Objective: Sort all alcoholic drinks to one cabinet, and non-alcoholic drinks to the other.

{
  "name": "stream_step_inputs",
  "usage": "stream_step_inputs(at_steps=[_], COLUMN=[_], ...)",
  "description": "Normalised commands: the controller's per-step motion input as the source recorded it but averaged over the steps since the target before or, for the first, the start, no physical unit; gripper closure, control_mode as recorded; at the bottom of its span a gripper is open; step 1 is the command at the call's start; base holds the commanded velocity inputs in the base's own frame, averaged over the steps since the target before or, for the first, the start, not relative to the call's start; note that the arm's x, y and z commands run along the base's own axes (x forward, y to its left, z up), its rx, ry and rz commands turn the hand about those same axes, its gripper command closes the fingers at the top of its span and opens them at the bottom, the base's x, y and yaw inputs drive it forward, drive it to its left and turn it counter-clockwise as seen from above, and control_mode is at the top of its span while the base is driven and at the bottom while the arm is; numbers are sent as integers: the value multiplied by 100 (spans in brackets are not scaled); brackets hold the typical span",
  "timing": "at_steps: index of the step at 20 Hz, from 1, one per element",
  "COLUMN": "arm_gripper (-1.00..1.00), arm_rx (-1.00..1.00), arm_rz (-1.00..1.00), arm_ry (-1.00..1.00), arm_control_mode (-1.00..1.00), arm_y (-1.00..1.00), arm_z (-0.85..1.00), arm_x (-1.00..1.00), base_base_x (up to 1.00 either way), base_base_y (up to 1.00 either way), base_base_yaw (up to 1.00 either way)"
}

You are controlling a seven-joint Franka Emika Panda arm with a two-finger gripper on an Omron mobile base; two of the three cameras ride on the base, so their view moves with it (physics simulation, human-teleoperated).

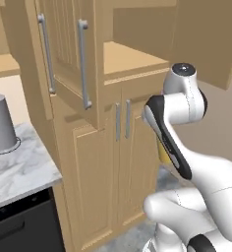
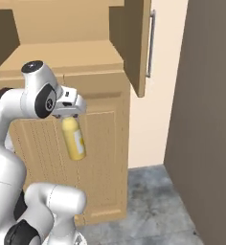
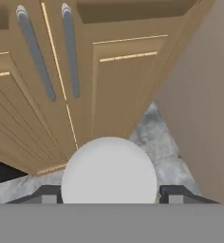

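Yellow bottle (image 2: 74, 139), one of the non-alcoholic drinks, hangs from the gripper (image 2: 69, 116) in the air in front of the tall pantry unit (image 2: 100, 143), so the sorting is in the middle of one delivery and I judge it far from finished. From the left base camera, the arm (image 1: 174, 138) hides most of the bottle and only a yellow sliver (image 1: 163, 150) shows beside the forearm; the upper doors of the pantry (image 1: 96, 162) with silver bar handles (image 1: 83, 64) stand open, the open shelf (image 1: 128, 59) above the lower doors carries nothing that I can see, and the lower double doors (image 1: 105, 172) are closed. A grey cylinder (image 1: 1, 123) stands on the marble counter (image 1: 19, 167) to the left, well apart from the arm. From the right base camera, the bottle hangs almost upright, slightly tilted, below the hand, with the jaws closed on its neck just under the cap, and it is lower than the shelf board (image 2: 62, 57). From the hand camera, the pale grey cap (image 3: 109, 171) sits between the two dark finger tips (image 3: 173, 194), which stand partly open around it and grip it. Still left, in my judgement: to lift this bottle onto the shelf and release it. The carton, the blue bottle, the grey bottle and the small cabinet I cannot judge from here.
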Motion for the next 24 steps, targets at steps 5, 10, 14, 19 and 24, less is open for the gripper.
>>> stream_step_inputs(at_steps=[5,10,14,19,24], arm_gripper=[100,100,100,100,100], arm_rx=[0,0,0,0,0], arm_rz=[0,0,0,0,0], arm_ry=[0,0,0,0,0], arm_control_mode=[100,100,100,100,100], arm_y=[0,0,0,0,0], arm_z=[0,0,0,0,0], arm_x=[0,0,0,0,0], base_base_x=[65,22,13,35,44], base_base_y=[-1,-3,-21,-40,-23], base_base_yaw=[38,34,24,14,6])
